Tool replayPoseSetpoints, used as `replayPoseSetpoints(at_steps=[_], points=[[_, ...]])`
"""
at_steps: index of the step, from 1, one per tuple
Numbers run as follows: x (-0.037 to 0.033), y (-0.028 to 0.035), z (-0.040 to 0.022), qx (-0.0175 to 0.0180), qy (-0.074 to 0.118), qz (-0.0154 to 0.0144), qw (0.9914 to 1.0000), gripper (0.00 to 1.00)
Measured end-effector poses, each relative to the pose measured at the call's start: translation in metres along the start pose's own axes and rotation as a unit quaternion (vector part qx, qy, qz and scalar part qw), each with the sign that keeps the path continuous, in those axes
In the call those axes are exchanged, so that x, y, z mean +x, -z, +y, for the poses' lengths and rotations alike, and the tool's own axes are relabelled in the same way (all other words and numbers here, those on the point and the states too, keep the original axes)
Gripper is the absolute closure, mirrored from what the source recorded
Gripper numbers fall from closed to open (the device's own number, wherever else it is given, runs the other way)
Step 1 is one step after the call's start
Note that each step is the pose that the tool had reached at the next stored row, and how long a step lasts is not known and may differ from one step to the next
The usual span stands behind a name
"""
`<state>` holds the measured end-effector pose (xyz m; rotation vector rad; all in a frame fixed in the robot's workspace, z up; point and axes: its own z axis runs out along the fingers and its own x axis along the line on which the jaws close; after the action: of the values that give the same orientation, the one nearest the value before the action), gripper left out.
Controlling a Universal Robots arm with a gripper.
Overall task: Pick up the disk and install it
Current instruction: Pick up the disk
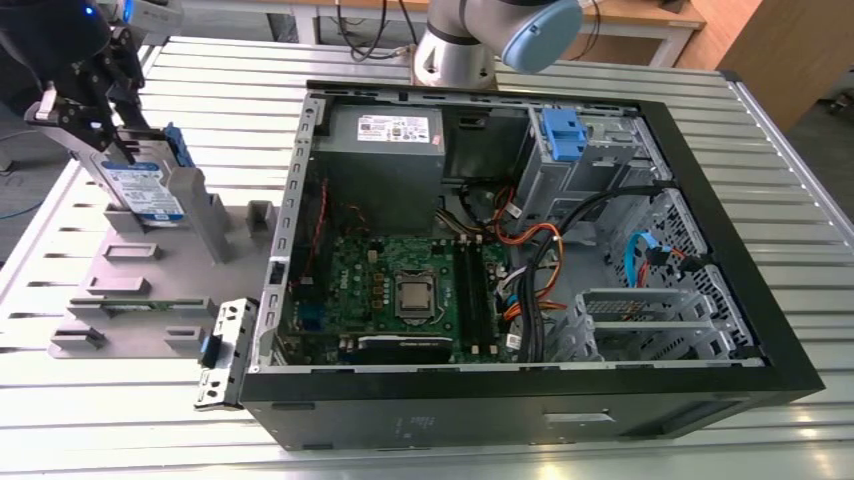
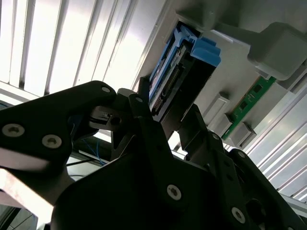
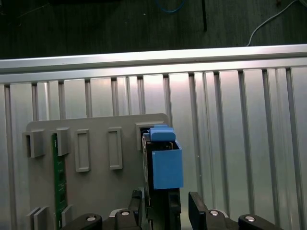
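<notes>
One hand (image 3: 165,197) spread astride one upright disk (image 3: 167,167), standing in one grey holder (image 3: 96,125), one open computer case (image 1: 534,420) nearby

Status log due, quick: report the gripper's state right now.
Gripper: at the disk, which stands upright in the grey holder; it is partly open, not yet closed on the disk.

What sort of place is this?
Probably a robotics lab: an open desktop computer case lies on a slatted metal table, and a robot gripper is at a hard drive in a grey fixture.
</notes>
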<state>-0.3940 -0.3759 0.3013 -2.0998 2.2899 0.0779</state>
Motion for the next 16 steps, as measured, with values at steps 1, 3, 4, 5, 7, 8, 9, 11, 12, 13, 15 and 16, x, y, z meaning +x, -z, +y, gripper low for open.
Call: replayPoseSetpoints(at_steps=[1, 3, 4, 5, 7, 8, 9, 11, 12, 13, 15, 16], points=[[0.0001, -0.0001, 0.0, 0.0001, 0.0, 0.0, 1.0, 0.49], [0.0008, -0.0001, -0.0001, 0.0001, 0.0, -0.0001, 1.0, 0.49], [0.0008, -0.0001, -0.0001, 0.0001, 0.0, -0.0001, 1.0, 0.49], [0.0022, 0.0, -0.0002, 0.0001, 0.0, -0.0001, 1.0, 0.49], [0.0035, 0.0001, -0.0004, 0.0001, 0.0, -0.0001, 1.0, 0.49], [0.0035, 0.0001, -0.0004, 0.0001, 0.0, -0.0001, 1.0, 0.49], [0.0036, 0.0001, -0.0004, 0.0001, 0.0, -0.0001, 1.0, 0.49], [0.0036, 0.0001, -0.0004, 0.0001, 0.0, -0.0001, 1.0, 0.49], [0.0036, 0.0001, -0.0004, 0.0001, 0.0, -0.0001, 1.0, 0.49], [0.0036, 0.0001, -0.0004, 0.0001, 0.0, -0.0001, 1.0, 0.49], [0.0037, 0.0001, -0.0004, 0.0001, 0.0, -0.0001, 1.0, 0.49], [0.0037, 0.0001, -0.0004, 0.0001, 0.0, -0.0001, 1.0, 0.49]])
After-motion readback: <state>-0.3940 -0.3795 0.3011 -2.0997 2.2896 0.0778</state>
